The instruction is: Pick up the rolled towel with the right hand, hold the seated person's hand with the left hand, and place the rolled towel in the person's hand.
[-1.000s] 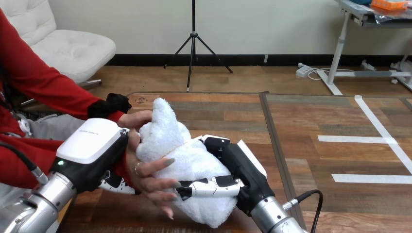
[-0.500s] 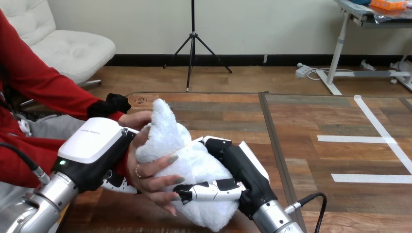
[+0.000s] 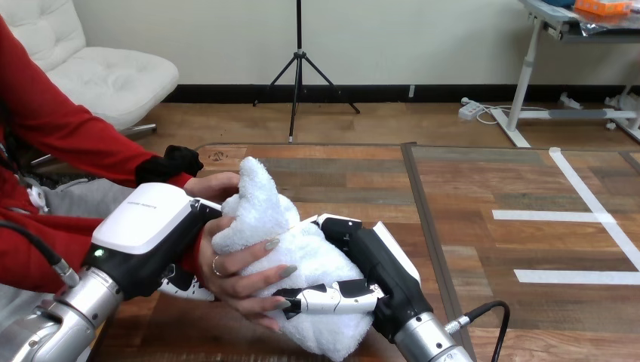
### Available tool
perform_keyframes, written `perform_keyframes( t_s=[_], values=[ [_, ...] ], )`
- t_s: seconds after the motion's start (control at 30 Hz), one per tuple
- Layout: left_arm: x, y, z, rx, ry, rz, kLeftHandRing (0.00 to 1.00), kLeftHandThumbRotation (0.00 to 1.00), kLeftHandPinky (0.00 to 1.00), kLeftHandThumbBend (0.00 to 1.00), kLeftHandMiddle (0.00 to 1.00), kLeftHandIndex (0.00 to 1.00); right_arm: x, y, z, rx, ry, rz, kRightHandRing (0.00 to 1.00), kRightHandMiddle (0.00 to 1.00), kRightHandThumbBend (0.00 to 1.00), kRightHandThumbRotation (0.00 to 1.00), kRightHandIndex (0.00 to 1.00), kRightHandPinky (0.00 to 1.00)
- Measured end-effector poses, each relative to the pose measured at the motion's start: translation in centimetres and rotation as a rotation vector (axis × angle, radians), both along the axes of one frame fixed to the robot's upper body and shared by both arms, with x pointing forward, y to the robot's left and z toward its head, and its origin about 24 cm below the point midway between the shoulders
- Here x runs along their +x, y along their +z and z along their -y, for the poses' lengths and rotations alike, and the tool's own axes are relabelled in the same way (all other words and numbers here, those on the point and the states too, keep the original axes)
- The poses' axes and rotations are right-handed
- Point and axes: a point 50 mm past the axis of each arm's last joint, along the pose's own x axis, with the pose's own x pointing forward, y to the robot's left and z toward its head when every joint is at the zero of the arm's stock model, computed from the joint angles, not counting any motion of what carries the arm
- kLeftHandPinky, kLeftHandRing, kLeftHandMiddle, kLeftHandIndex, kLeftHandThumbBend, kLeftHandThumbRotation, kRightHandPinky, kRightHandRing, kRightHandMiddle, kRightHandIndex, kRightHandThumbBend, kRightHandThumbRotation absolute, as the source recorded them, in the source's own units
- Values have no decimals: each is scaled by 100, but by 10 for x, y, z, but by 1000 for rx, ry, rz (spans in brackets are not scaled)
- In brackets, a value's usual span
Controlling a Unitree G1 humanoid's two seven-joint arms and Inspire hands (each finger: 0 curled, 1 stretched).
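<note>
Right robot hand (image 3: 381, 265) curls round rolled towel (image 3: 311, 253); person's hand (image 3: 235, 275) clasps it, left robot hand (image 3: 149, 228) behind.

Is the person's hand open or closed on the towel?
Closed: the person's hand curls its fingers over the rolled towel.

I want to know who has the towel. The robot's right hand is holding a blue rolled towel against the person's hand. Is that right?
Not quite. The rolled towel is white, not blue, as the head view shows. The rest is right: the robot's right hand has its fingers curled round it, and the towel lies against the person's hand, whose fingers rest on it.
</note>
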Motion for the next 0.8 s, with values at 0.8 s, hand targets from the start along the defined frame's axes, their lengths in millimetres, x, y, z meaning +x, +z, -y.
perform_keyframes(
  t_s=[0.8],
  values=[
    [1,2,0,-13,4,10,36,0,35,80,41,42,0,-1,1,34,9,-28,0,3,37,0,0,0]
  ],
)
